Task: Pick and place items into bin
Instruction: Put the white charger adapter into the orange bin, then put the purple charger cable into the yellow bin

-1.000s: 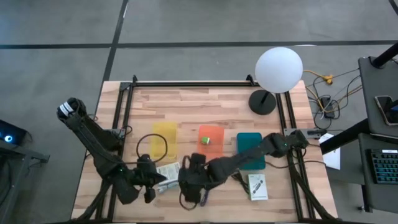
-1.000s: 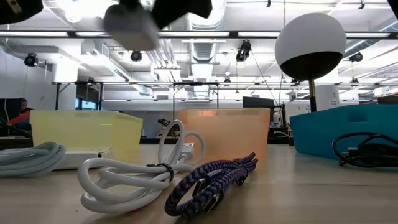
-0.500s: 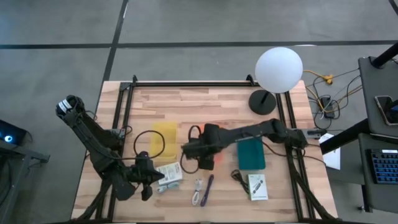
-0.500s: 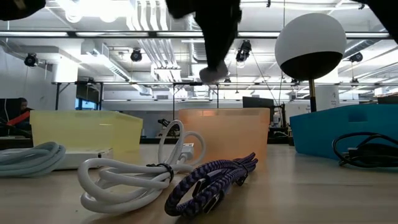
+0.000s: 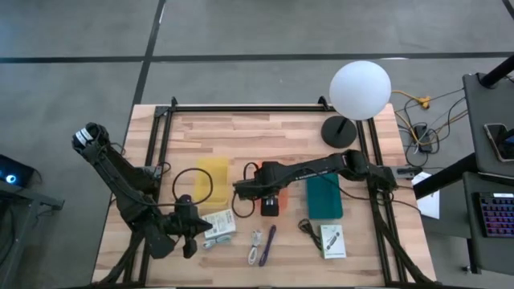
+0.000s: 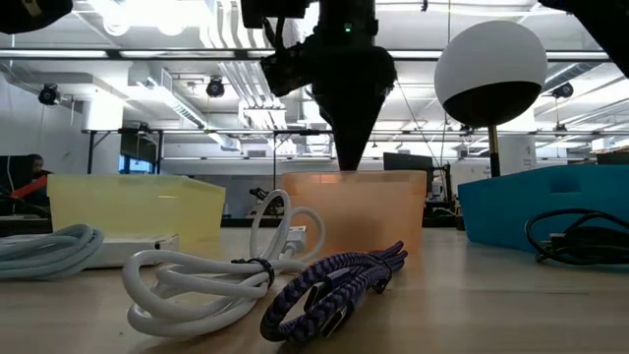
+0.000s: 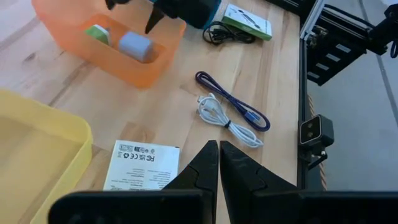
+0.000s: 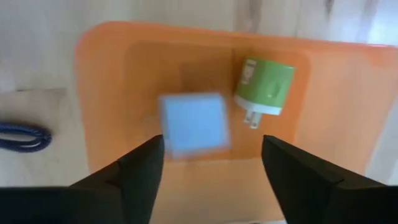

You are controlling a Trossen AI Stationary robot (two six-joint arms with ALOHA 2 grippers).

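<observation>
Where a second earlier the right gripper (image 8: 205, 163) hung high over the cords at the table's front edge with a pale cube in its fingers, it now hangs above the orange bin (image 5: 273, 186), fingers spread wide and empty. At far left, the left gripper (image 7: 219, 167) waits closed near a white printed card (image 7: 142, 165). The pale blue-purple cube (image 8: 194, 123) lies free inside the bin beside a green plug adapter (image 8: 263, 90), so this item looks delivered. White and purple cords (image 7: 231, 111) remain on the wood.
</observation>
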